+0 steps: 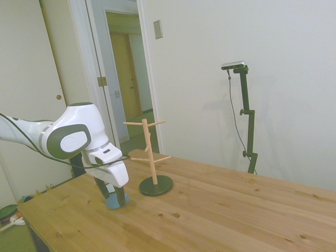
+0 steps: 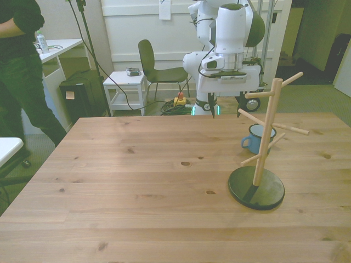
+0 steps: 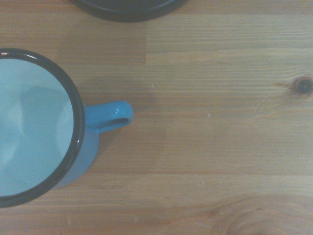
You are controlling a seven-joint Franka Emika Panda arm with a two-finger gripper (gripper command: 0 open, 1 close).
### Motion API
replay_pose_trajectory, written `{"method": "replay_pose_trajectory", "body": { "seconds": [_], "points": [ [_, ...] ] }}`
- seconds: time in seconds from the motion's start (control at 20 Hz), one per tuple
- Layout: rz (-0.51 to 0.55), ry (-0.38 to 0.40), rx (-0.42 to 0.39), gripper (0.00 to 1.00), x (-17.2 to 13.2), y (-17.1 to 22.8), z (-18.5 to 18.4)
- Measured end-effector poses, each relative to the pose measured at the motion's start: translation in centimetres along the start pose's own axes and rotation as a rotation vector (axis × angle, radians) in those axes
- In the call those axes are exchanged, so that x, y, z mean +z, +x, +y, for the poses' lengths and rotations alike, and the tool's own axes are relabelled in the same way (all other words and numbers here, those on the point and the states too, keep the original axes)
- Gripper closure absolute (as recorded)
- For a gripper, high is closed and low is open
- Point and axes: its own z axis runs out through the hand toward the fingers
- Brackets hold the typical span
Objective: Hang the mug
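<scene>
The mug [image 2: 255,137] is small and blue with a light inside and a dark rim. It stands upright on the table just behind the wooden rack [image 2: 265,129]. Its loop handle [image 3: 110,116] points to the front view's left. In the side view the mug [image 1: 112,202] shows low beside the rack's dark round base [image 1: 156,186]. My gripper [image 2: 226,113] is open, holds nothing and hangs close over the mug's handle side. In the side view the gripper [image 1: 111,193] partly covers the mug. The wrist view looks straight down into the mug [image 3: 34,127].
The rack's pegs [image 2: 290,129] stick out to both sides at several heights. A person [image 2: 22,71] stands off the table at the front view's left. A chair [image 2: 156,68] and a white side table [image 2: 125,82] stand beyond the far edge.
</scene>
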Motion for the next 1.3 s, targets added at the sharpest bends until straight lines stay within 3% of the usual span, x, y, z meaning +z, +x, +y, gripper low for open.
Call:
{"method": "replay_pose_trajectory", "body": {
  "seconds": [0.25, 0.7, 1.3],
  "points": [
    [0.009, 0.022, -0.026, 0.00, -0.8, -0.3, -0.8],
    [0.054, 0.066, -0.098, 0.00, -3.9, -4.8, -8.1],
    [0.032, 0.045, -0.083, 0.00, 0.0, -8.0, -13.2]
  ]
}}
